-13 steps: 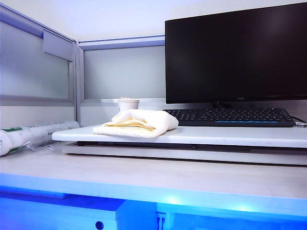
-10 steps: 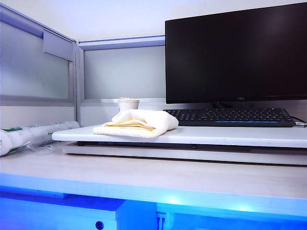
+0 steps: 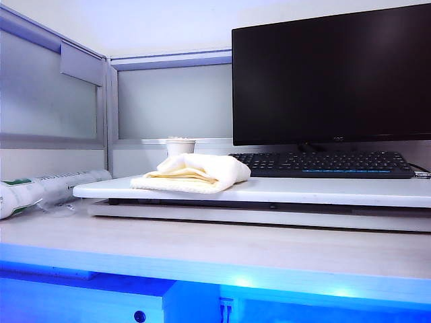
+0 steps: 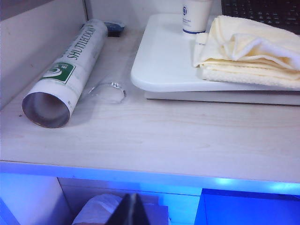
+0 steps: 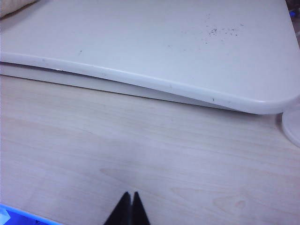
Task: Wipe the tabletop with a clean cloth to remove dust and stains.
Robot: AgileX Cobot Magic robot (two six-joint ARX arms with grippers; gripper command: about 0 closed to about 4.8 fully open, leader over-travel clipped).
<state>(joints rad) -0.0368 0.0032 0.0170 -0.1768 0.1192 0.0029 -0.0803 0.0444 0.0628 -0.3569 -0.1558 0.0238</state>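
Cloth (image 4: 248,47) on tabletop (image 5: 154,42), apart from both closed tools (image 4: 132,211) (image 5: 129,211).

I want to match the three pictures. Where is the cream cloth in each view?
Exterior view: the cloth lies left of centre on the white tabletop, before the paper cup.
Left wrist view: cloth at upper right, beside the cup.
Right wrist view: only a corner at upper left.
Shared landmark: the tabletop's rounded edge.
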